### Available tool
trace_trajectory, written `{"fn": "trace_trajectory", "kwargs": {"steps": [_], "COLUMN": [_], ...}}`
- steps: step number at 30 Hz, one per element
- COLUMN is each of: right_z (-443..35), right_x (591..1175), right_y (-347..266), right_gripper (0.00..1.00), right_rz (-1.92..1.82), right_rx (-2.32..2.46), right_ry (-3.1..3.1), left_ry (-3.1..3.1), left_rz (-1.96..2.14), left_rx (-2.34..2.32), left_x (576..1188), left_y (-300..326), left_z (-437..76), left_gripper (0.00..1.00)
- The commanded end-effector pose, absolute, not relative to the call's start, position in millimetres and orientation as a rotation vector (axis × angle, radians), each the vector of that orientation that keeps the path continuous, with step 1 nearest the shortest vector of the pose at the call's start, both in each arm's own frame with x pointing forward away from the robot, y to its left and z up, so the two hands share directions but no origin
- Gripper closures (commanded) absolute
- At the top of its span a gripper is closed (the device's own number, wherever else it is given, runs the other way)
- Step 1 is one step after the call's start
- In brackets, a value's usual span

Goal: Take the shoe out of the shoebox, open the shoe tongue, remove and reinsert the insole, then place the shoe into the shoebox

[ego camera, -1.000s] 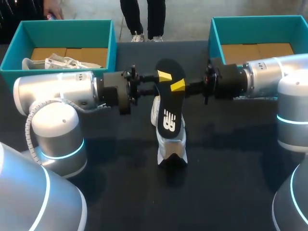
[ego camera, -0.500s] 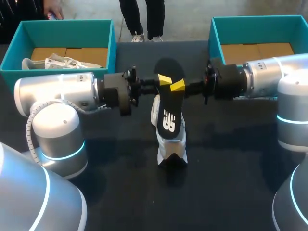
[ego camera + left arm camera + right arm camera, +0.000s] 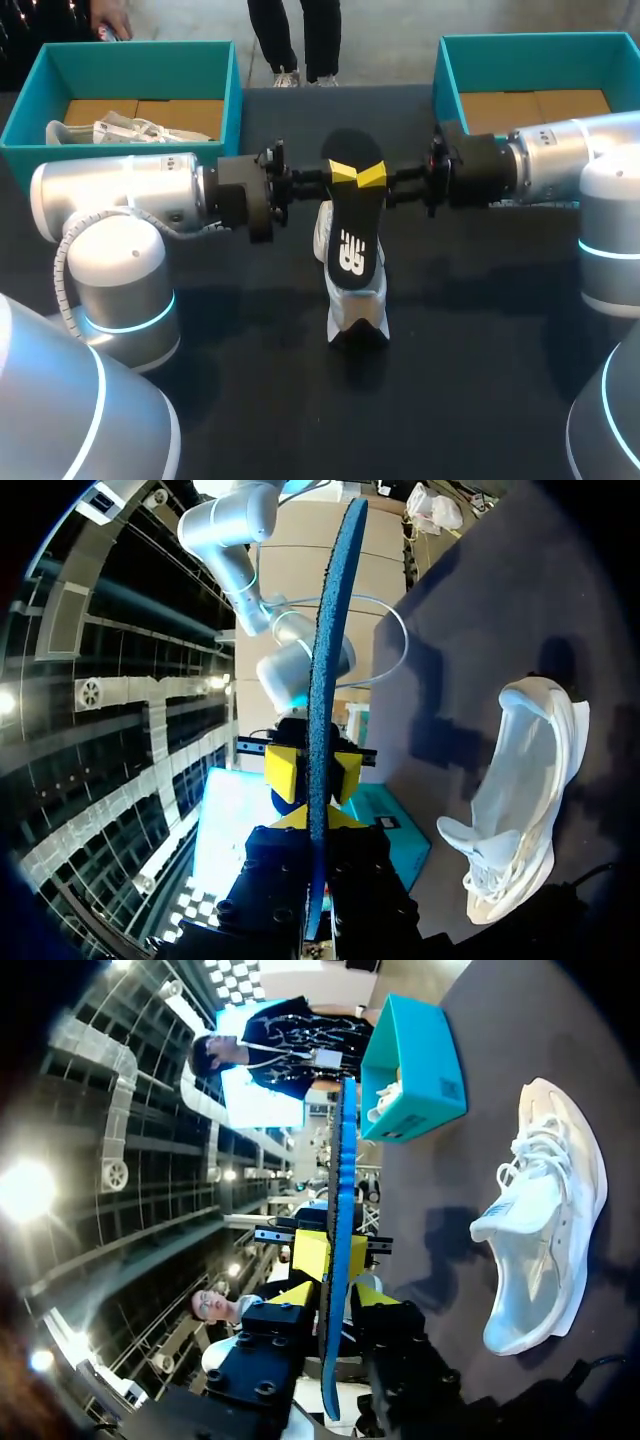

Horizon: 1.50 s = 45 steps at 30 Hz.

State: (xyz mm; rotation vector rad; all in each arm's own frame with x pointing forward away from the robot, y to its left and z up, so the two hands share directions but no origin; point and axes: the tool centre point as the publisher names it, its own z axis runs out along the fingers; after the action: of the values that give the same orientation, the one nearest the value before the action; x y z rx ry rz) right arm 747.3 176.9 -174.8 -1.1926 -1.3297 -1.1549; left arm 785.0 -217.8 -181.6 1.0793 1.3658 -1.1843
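Over the dark table point(image 3: 480, 330), left gripper point(image 3: 343, 173) and right gripper point(image 3: 371, 177) each clamp the insole point(image 3: 352, 240) from opposite edges, above the shoe point(image 3: 358, 305). To reinsert well, one should let go so the other angles it toe-first inside.

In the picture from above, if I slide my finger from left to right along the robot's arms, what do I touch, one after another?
left arm → left claw → insole, pinched by both claws → right claw → right arm
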Motion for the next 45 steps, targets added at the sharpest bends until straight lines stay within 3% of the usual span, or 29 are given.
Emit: {"fn": "trace_trajectory", "kwargs": {"steps": [1,22,45], "right_z": [-172,-180,-180], "right_x": [737,729,729], "right_y": [168,124,124], "right_gripper": [0.00,0.00,0.00], "right_rz": [-1.171,-1.184,-1.184], "right_rx": [-1.216,-1.326,-1.326], "right_ry": [-1.347,-1.850,-1.850], "left_ry": [1.386,1.459,1.459], "left_rz": [-1.195,-1.399,-1.365], "left_rx": [1.075,1.073,1.081], "left_x": [782,762,761], "left_y": [-212,-193,-192], "left_z": [-179,-172,-171], "left_gripper": [1.00,1.00,1.00]}}
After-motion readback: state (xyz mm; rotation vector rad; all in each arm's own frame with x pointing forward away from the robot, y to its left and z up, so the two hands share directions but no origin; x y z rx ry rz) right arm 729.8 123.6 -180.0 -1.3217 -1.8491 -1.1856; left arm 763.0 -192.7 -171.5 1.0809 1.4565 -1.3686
